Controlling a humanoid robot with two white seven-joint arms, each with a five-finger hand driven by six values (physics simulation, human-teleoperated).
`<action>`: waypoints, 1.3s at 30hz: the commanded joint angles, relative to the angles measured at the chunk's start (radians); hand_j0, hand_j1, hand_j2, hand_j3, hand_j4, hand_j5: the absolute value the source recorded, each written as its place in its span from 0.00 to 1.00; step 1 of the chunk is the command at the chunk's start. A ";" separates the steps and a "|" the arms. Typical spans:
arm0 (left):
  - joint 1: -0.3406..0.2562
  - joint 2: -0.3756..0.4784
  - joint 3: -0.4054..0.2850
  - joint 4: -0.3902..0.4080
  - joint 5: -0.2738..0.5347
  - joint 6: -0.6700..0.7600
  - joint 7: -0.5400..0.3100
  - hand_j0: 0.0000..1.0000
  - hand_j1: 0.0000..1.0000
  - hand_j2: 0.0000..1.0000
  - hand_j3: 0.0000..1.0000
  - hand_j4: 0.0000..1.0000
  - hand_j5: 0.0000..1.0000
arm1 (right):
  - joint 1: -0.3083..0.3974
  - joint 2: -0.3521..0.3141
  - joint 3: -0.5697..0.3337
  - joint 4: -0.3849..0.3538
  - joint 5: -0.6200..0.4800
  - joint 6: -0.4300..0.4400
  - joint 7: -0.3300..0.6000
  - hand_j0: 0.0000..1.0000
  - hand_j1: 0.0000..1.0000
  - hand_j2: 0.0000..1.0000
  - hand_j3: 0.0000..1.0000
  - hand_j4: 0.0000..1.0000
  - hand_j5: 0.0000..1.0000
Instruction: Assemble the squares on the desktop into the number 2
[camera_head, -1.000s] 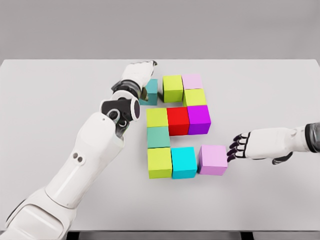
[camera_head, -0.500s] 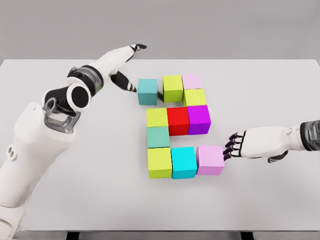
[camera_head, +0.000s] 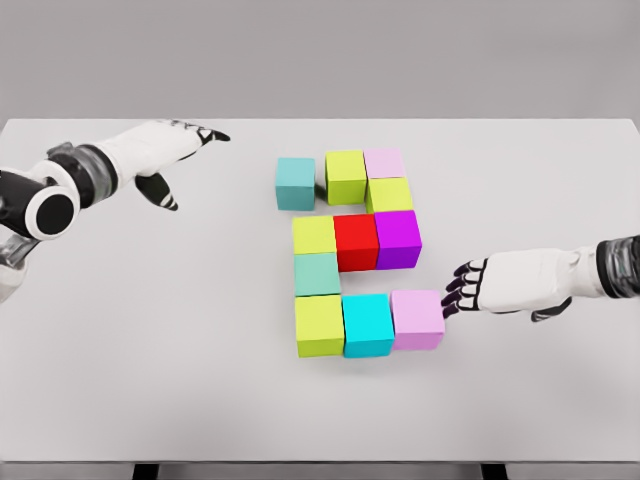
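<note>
Eleven coloured cubes sit grouped near the middle of the white tabletop (camera_head: 120, 330), a little toward its far edge. In the far row a teal cube (camera_head: 296, 183) stands slightly apart, a narrow gap separating it from a lime cube (camera_head: 345, 176) that touches a pale pink cube (camera_head: 385, 163) on its right. Just in front of the pink one sits a second lime cube (camera_head: 390, 194). The middle row runs from a yellow-green cube (camera_head: 314, 235) through a red cube (camera_head: 356, 242) to a purple cube (camera_head: 398, 238), all touching. Below the yellow-green one a sea-green cube (camera_head: 317, 273) leads down to the near row: a lime corner cube (camera_head: 320, 325), a cyan cube (camera_head: 367, 324) and a lilac cube (camera_head: 418, 319) side by side. The right hand (camera_head: 500, 285) reaches in from the right edge, fingers extended and loosely spread, its dark fingertips (camera_head: 455, 295) at the lilac cube's right face, grasping nothing. The left hand (camera_head: 165, 148) hangs over the far left part of the tabletop, well apart from the cubes, fingers stretched out straight with the thumb pointing down, holding nothing.
</note>
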 joint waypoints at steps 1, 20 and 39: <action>-0.002 0.002 -0.003 0.072 -0.128 -0.318 0.000 1.00 1.00 1.00 1.00 1.00 1.00 | 0.000 0.003 -0.001 0.000 -0.004 0.002 0.000 1.00 1.00 1.00 1.00 1.00 1.00; -0.035 -0.103 -0.079 0.280 -0.118 -0.432 0.000 1.00 1.00 1.00 1.00 1.00 1.00 | -0.002 -0.002 -0.001 0.001 -0.004 0.002 0.000 1.00 1.00 1.00 1.00 1.00 1.00; -0.457 -0.005 -0.629 0.397 0.522 -0.239 0.000 1.00 1.00 1.00 1.00 1.00 1.00 | 0.012 0.112 -0.446 0.281 -0.295 0.002 0.000 1.00 1.00 1.00 1.00 1.00 1.00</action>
